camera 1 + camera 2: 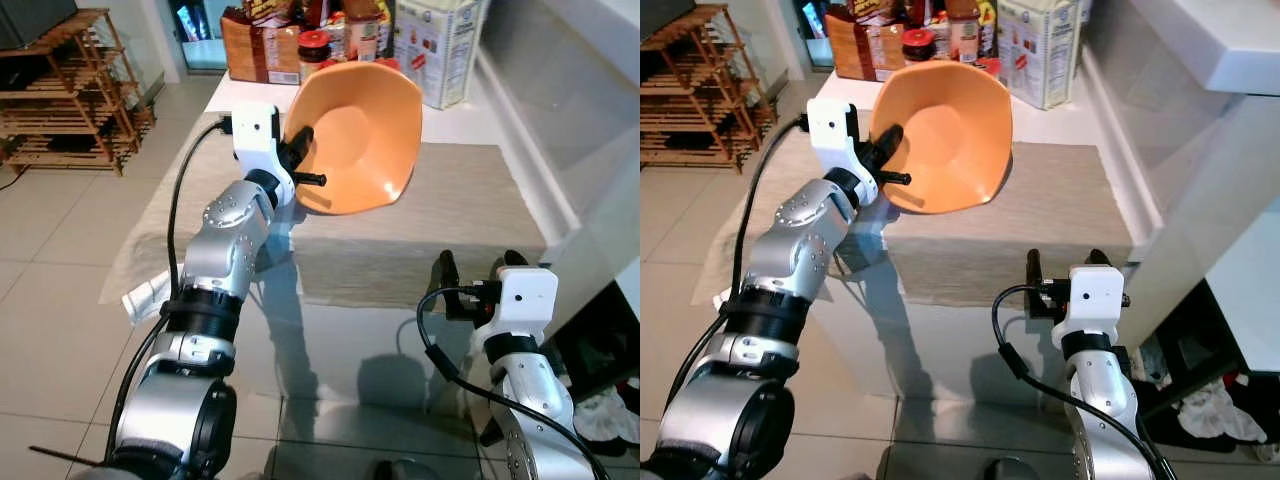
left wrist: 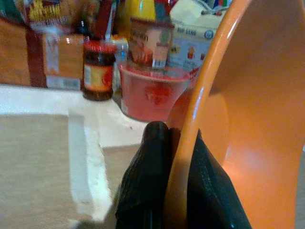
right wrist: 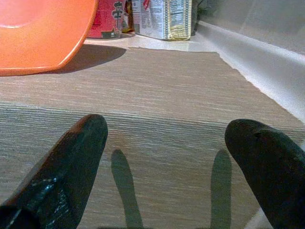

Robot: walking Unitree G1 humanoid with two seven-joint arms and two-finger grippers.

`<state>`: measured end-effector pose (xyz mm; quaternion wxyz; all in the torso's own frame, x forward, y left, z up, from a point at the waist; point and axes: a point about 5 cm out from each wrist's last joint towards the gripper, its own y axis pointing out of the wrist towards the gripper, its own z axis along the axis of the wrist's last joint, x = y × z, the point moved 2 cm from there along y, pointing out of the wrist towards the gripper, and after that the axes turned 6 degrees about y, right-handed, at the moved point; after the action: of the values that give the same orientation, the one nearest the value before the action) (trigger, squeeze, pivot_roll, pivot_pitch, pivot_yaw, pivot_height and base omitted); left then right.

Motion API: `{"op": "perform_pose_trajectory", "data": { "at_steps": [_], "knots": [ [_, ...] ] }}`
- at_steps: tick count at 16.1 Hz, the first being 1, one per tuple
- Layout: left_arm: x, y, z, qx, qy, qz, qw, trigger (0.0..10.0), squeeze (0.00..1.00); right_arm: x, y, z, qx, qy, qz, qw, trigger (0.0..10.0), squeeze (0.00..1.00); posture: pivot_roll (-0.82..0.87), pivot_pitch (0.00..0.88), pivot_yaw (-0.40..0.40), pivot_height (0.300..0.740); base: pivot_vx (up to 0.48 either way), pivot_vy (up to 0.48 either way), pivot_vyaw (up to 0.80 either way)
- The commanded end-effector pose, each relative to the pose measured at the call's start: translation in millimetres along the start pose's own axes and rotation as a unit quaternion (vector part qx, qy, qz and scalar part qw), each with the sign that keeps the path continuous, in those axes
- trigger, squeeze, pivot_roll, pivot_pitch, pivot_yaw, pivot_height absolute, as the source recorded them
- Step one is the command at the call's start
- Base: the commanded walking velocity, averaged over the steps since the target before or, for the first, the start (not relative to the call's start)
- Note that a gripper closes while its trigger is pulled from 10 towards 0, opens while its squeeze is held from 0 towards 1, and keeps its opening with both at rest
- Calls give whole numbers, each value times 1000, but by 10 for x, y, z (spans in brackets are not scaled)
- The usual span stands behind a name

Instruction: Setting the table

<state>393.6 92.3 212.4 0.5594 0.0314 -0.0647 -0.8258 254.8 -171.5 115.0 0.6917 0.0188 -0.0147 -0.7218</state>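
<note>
An orange bowl (image 1: 360, 135) hangs tilted above the beige table runner (image 1: 460, 190), its hollow facing me. My left gripper (image 1: 300, 150) is shut on the bowl's rim at its left side; in the left wrist view the two black fingers (image 2: 147, 181) pinch the rim of the orange bowl (image 2: 248, 119). My right gripper (image 1: 472, 272) stands open, low over the runner's near edge, nothing between its fingers (image 3: 76, 157). The bowl's hollow (image 3: 38, 33) shows ahead of it.
Food boxes, a red-lidded jar (image 1: 313, 50) and a red cup (image 2: 152, 90) crowd the table's far end. A white counter edge (image 1: 540, 160) runs along the right. A wooden shelf (image 1: 70, 90) stands at far left on the tiled floor.
</note>
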Motion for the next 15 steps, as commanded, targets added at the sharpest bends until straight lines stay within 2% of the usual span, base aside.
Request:
{"op": "perform_pose_trajectory", "data": {
  "at_steps": [1, 3, 6, 7, 9, 13, 14, 15],
  "knots": [
    [-17, -32, 72, 22, 25, 6, 999, 0, 0, -1, 15, 0, -3, 2, 3, 1000, 10000, 0, -149, 29, 38, 727, 0, 0, 0],
    [-102, -92, 220, 64, 45, 31, 996, 0, 0, -2, 14, 7, -1, -3, 4, 1000, 10000, 0, -148, 29, 38, 727, 0, 0, 0],
    [-231, -173, 596, 137, 144, 73, 977, 0, 0, -3, 33, 25, 3, -7, 8, 1000, 10000, 0, -136, 29, 30, 727, 0, 0, 0],
    [-293, -198, 620, 137, 156, 81, 975, 0, 0, -11, 40, 22, 3, -9, 10, 1000, 10000, 0, -132, 28, 29, 727, 0, 0, 0],
    [-341, -238, 544, 123, 157, 85, 976, 0, 0, -27, 56, 25, 5, -10, 13, 1000, 10000, 0, -128, 27, 28, 727, 0, 0, 0],
    [-152, -216, 495, 118, 137, 46, 982, 0, 0, -36, 74, 22, 5, -9, 16, 1000, 10000, 0, -122, 22, 22, 727, 0, 0, 0],
    [-145, -205, 465, 111, 107, 43, 987, 0, 0, -43, 81, 24, 6, -8, 17, 1000, 10000, 0, -123, 21, 22, 727, 0, -262, 0],
    [-158, -208, 456, 113, 61, 37, 991, 0, 0, -40, 85, 23, 6, -8, 18, 1000, 10000, 0, -123, 21, 22, 727, 0, -379, 0]
  ]
}}
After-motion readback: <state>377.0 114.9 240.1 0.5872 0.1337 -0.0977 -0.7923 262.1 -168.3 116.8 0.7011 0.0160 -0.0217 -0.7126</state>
